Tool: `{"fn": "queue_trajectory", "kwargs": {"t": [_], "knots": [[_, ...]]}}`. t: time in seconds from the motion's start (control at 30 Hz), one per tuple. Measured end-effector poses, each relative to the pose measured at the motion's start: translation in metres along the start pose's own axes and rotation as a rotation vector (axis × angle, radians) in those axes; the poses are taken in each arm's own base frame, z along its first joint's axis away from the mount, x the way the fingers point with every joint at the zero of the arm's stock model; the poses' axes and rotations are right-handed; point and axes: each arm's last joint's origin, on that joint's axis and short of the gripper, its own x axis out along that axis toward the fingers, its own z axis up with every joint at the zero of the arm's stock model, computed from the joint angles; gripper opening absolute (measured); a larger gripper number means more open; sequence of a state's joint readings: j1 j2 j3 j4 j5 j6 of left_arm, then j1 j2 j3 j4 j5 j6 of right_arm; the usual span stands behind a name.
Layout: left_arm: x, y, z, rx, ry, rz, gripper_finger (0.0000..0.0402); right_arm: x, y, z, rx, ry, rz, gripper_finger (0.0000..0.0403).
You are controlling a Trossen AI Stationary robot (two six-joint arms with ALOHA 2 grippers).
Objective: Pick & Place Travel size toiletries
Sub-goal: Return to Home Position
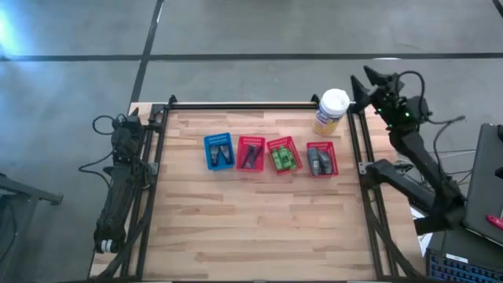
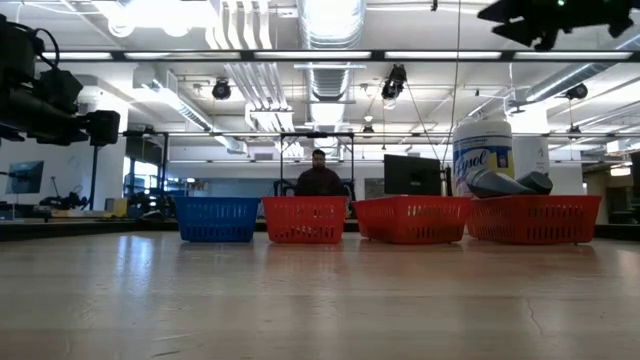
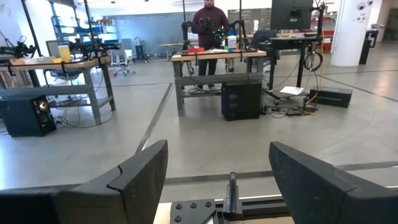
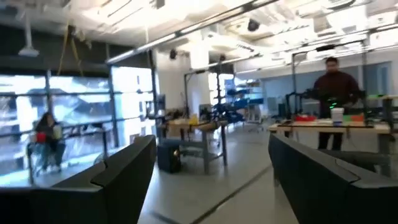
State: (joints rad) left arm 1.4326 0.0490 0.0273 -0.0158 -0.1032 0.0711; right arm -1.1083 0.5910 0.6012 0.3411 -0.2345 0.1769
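Near the tabletop's point(image 1: 259, 228) far edge, green bottles point(image 1: 284, 159) lie in the middle red basket point(image 1: 272, 144), grey tubes point(image 1: 318, 161) in the right red basket point(image 1: 333, 147), dark sticks point(image 1: 251, 155) in the left red basket point(image 1: 240, 142).

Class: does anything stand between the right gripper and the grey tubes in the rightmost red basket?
Nearly: the tall yellow canister with a white lid stands just behind the red mesh basket holding the dark grey tubes, close beside the line from the raised right gripper.
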Motion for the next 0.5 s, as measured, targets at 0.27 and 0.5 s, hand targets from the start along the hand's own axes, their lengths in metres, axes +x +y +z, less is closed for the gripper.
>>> {"fn": "queue_trajectory", "kwargs": {"t": [0.27, 0.5], "knots": [[0.000, 0.000, 0.000, 0.000, 0.000, -0.001, 0.0284, -0.033, -0.007, -0.011, -0.209, -0.045, 0.130, 0.0337], [0.000, 0.000, 0.000, 0.000, 0.000, -0.001, 0.0284, -0.068, 0.004, -0.010, -0.528, -0.199, 0.031, 0.0358]]}}
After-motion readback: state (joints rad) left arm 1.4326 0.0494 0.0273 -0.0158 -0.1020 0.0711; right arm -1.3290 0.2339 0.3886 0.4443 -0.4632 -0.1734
